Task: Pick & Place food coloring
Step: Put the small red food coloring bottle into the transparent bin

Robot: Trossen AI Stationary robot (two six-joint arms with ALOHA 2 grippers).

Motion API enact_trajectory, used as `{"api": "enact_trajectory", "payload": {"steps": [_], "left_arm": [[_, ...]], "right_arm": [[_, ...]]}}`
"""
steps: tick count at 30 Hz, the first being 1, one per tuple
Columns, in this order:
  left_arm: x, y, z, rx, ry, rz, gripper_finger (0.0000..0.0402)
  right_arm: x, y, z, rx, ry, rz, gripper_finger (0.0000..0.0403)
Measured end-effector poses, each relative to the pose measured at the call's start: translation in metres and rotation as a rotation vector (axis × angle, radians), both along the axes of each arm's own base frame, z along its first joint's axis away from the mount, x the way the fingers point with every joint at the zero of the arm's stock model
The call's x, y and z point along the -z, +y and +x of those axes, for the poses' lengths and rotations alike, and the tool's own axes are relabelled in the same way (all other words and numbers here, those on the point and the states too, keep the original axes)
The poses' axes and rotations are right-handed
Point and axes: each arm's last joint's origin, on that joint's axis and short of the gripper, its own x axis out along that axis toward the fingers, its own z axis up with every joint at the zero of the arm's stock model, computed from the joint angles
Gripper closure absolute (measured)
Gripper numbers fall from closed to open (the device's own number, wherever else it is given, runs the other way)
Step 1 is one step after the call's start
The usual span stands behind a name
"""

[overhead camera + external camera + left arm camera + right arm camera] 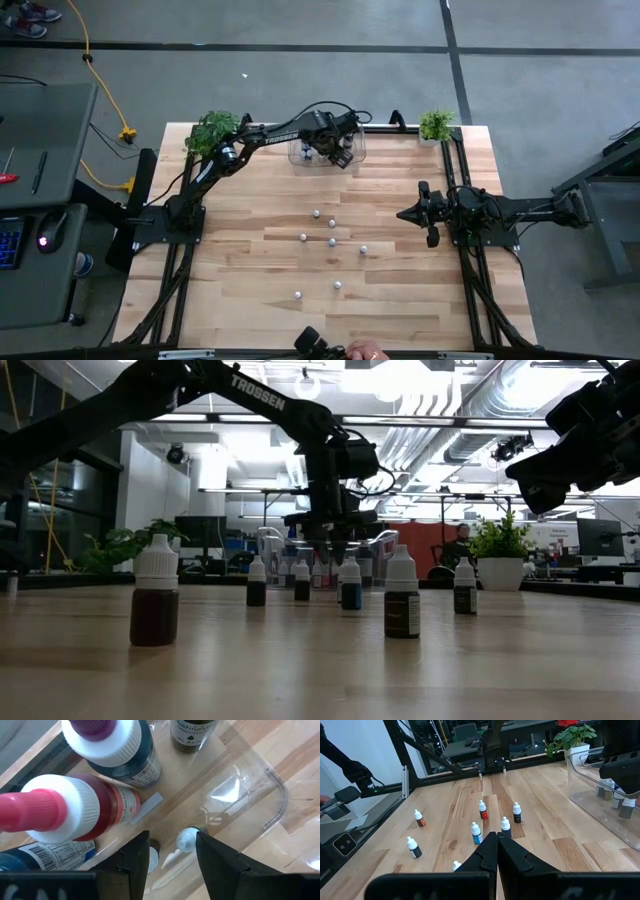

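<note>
Several small food coloring bottles (332,241) stand upright on the middle of the table, seen in the low view as white-capped bottles (402,595). My left gripper (335,155) hangs open inside the clear plastic bin (352,140) at the far edge. In the left wrist view its fingers (172,855) stand on either side of a small white-capped bottle (186,840) on the bin floor. Larger bottles with a pink tip (75,815) and a purple tip (112,745) stand beside it. My right gripper (403,214) waits shut above the table's right side (496,851).
The bin's clear walls (277,795) surround my left gripper. Potted plants stand at the far corners (213,130) (437,124). A person's hand (365,352) shows at the near edge. Bare wood lies between the scattered bottles and the table's left side.
</note>
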Motion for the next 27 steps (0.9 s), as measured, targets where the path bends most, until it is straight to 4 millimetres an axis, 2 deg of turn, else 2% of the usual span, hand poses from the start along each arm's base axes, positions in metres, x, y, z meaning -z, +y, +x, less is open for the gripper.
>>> {"api": "enact_trajectory", "payload": {"steps": [19, 27], "left_arm": [[-0.001, -0.012, 0.007, 0.03, -0.022, 0.003, 0.0246], [-0.022, -0.015, 0.007, 0.066, -0.081, 0.04, 0.0246]], "right_arm": [[0.0, 0.0, 0.0, 0.0, 0.0, 0.0, 0.0402], [0.0, 0.0, 0.0, 0.0, 0.0, 0.0, 0.0402]]}}
